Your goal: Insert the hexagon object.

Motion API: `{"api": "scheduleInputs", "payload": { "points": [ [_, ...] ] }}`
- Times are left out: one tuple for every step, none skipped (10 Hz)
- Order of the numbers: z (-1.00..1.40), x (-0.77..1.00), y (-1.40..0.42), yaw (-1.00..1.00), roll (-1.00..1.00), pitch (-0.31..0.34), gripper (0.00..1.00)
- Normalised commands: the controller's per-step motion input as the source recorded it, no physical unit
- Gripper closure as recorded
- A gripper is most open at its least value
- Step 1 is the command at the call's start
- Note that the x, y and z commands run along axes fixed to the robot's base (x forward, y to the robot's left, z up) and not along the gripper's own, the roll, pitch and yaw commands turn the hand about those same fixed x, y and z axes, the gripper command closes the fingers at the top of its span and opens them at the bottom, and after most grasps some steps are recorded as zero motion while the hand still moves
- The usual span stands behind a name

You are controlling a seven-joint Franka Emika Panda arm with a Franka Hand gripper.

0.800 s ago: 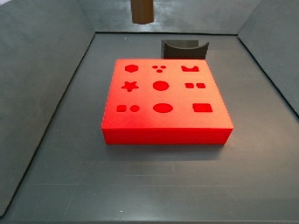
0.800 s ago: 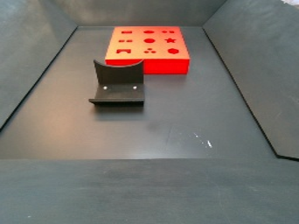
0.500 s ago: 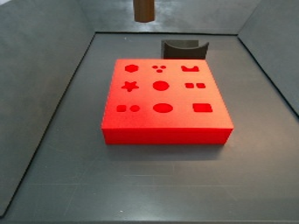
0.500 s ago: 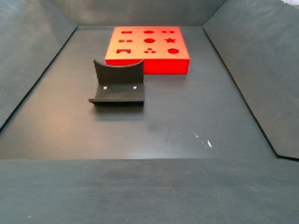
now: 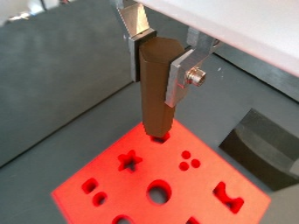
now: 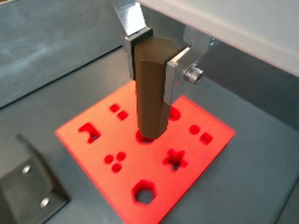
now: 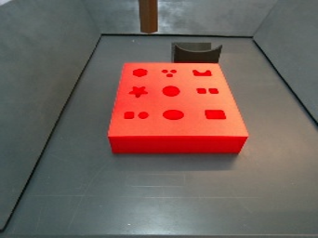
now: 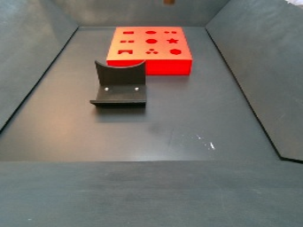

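1. Dark grey worktop with raised grey walls forms the working bay in both side views.
2. Hexagon object: a slim brown peg, held upright in the claw, hanging high above the red block and clear of its surface in both wrist views.
3. In a side view only the peg's lower end shows at the upper edge of the frame, above the back of the bay.
4. Claw condition: silver fingers pressed against opposite sides of the peg, pinching its upper part; the lower part hangs free below the fingers.
5. Red block: lying flat on the worktop, its upper face carrying shaped cut-outs, among them a star, a round hole, a rectangular slot and a hexagonal hole at the far corner.
6. Fixture: dark L-shaped bracket on a base plate, standing on the worktop near the red block but apart from it; also visible behind the block in a side view.
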Motion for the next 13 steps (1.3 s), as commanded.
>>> {"api": "scheduleInputs", "payload": {
  "points": [
    [-0.46, 0.12, 0.59, -0.09, -0.16, -0.03, 1.0],
    [-0.45, 0.01, 0.49, -0.11, -0.15, -0.046, 1.0],
    [-0.42, 0.0, 0.37, -0.07, -0.06, -0.024, 1.0],
    [-0.4, -0.11, 0.1, 0.0, -0.02, -0.003, 1.0],
    [-0.45, -0.23, 0.16, 0.0, -0.01, -0.01, 1.0],
    [-0.46, -0.23, 0.14, 0.0, -0.02, -0.016, 1.0],
    [-0.35, -0.06, 0.0, 0.0, -0.06, -0.036, 1.0],
    [-0.33, 0.0, 0.0, 0.0, -0.05, -0.031, 1.0],
    [-0.29, 0.0, 0.0, 0.0, -0.06, -0.039, 1.0],
    [-0.24, 0.0, 0.0, 0.0, -0.03, -0.027, 1.0],
    [-0.32, 0.0, 0.0, 0.0, -0.06, -0.029, 1.0],
    [-0.33, -0.05, 0.0, 0.0, -0.09, -0.044, 1.0],
    [-0.26, 0.0, -0.03, 0.0, -0.03, -0.02, 1.0]
  ]
}}
